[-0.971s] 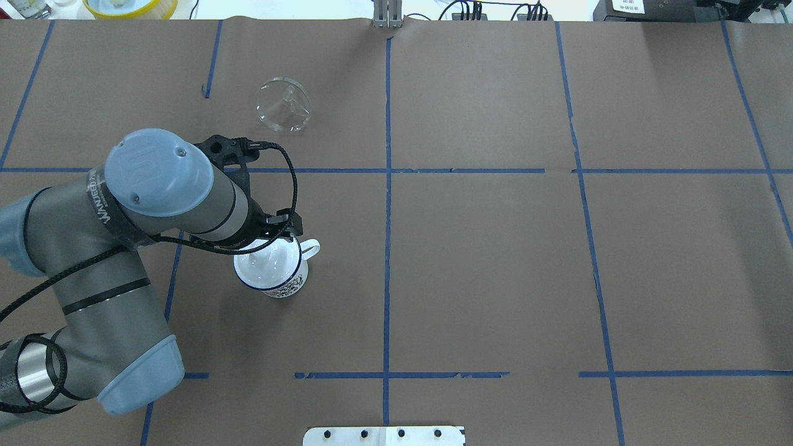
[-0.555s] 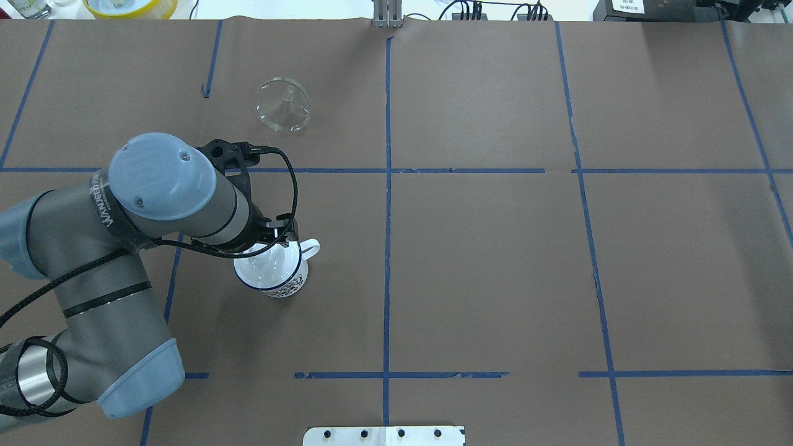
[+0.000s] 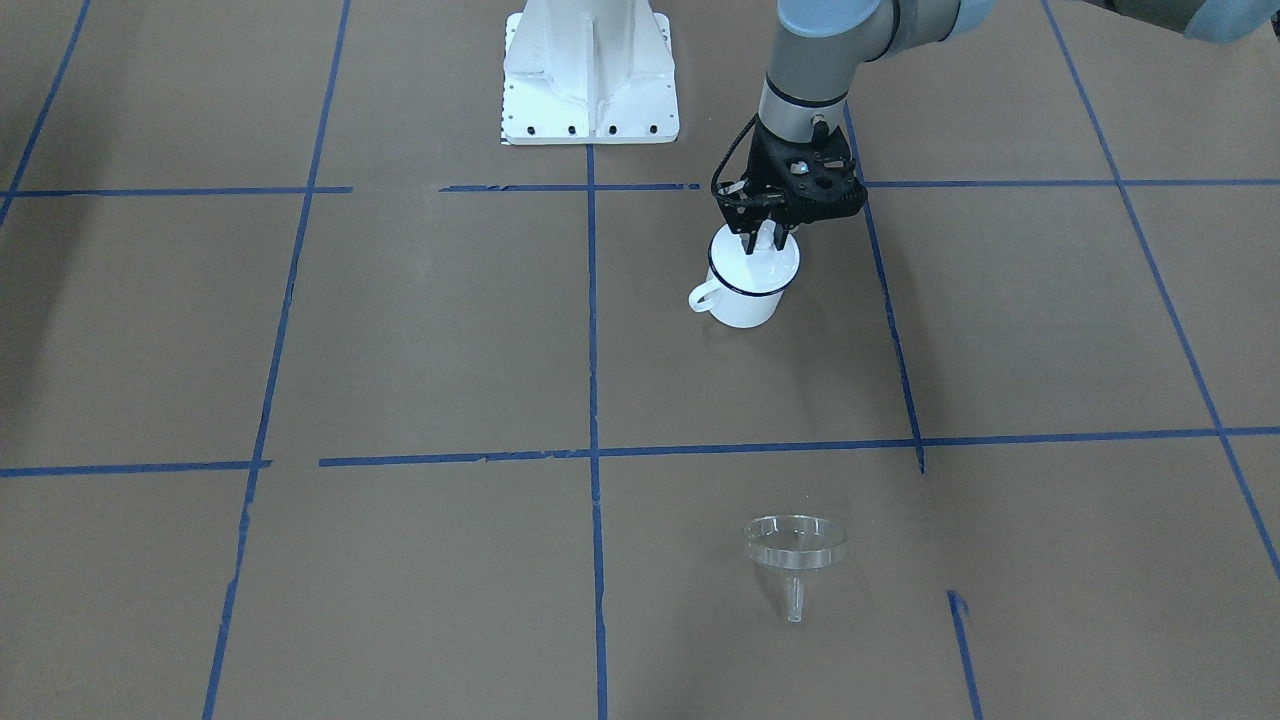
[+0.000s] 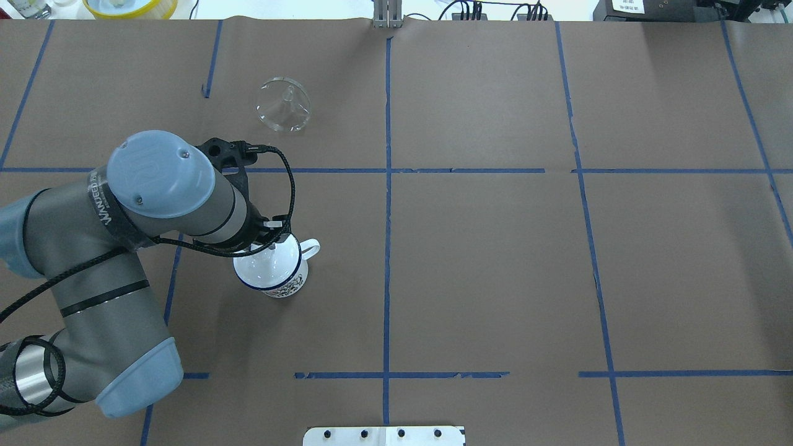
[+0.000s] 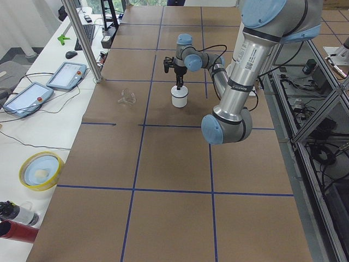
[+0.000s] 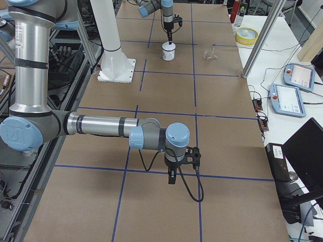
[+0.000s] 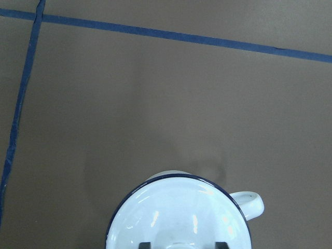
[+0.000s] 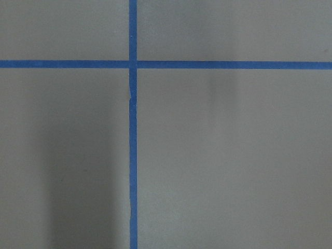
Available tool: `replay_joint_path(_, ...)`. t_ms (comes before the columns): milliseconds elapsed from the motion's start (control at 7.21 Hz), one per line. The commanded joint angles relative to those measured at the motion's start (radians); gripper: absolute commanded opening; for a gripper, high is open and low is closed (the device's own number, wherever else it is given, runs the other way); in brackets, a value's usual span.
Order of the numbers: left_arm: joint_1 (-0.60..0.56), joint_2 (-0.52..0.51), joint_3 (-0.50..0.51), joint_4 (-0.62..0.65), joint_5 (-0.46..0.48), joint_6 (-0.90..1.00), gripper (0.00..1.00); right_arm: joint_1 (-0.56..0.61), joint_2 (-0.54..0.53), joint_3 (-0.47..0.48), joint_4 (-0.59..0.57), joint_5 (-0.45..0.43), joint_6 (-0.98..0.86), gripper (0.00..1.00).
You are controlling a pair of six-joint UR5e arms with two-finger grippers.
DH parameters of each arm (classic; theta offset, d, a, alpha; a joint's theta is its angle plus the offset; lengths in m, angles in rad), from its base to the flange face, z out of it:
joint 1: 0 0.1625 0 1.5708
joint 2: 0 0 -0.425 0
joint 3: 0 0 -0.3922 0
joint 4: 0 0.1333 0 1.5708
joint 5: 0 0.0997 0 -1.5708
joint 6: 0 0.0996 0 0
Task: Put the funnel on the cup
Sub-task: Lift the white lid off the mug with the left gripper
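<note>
Cup (image 4: 271, 272) nearest the robot's side, upright on the brown paper (image 4: 483, 260), handle (image 4: 311, 248) toward mid-table, mouth covered by a white lid. Poised over its lid, pointing straight down: left gripper (image 3: 764, 245), fingertips (image 7: 146, 245) narrowly apart with the lid's white knob gripped between them. Since a second ago: a slight dip of the wrist and back, no net travel to speak of; no shift of the cup, same handle angle. Reads as the start of taking the lid off, with the receiving side not yet ready.

At roughly the same depth but well off toward the table's other end: right gripper (image 6: 171, 180), hanging over bare paper above a crossing of blue tape (image 8: 133, 155). Seen only from the side camera, so cannot tell whether wide or closed.

Farther out, well apart from the cup and beyond a tape line: funnel (image 4: 284, 105), lying on its side, spout (image 3: 794, 600) pointing away from the robot. No change in place or pose over the last second. Means the placing itself not begun; whole pick ahead. Likely next, judged from the layout: lift the lid off and set it aside, then reach outward, pinch the thin clear rim with care, turn spout-down, lower into the cup's mouth.
</note>
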Motion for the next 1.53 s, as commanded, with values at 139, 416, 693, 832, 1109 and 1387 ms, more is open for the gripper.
replay_joint_path(139, -0.083, -0.003, -0.185, 0.132, -0.009, 0.125, 0.00, 0.000, 0.000, 0.000, 0.000, 0.000, 0.000, 1.00)
replay_joint_path(416, -0.176, 0.155, -0.365, 0.133, -0.070, 0.318, 0.00, 0.000, 0.000, -0.001, 0.000, 0.000, 0.000, 1.00)
replay_joint_path(693, -0.176, 0.352, -0.371, -0.018, -0.075, 0.364, 0.00, 0.000, 0.000, -0.001, 0.000, 0.000, 0.000, 1.00)
replay_joint_path(832, -0.170, 0.360, -0.267, -0.145, -0.071, 0.288, 0.00, 0.000, 0.000, -0.001, 0.000, 0.000, 0.000, 1.00)
replay_joint_path(1109, -0.103, 0.394, -0.081, -0.396, -0.058, 0.215, 0.00, 0.000, 0.000, -0.001, 0.000, 0.000, 0.000, 1.00)
replay_joint_path(1387, -0.046, 0.408, -0.015, -0.456, -0.020, 0.187, 0.00, 0.000, 0.000, -0.001, 0.000, 0.000, 0.000, 1.00)
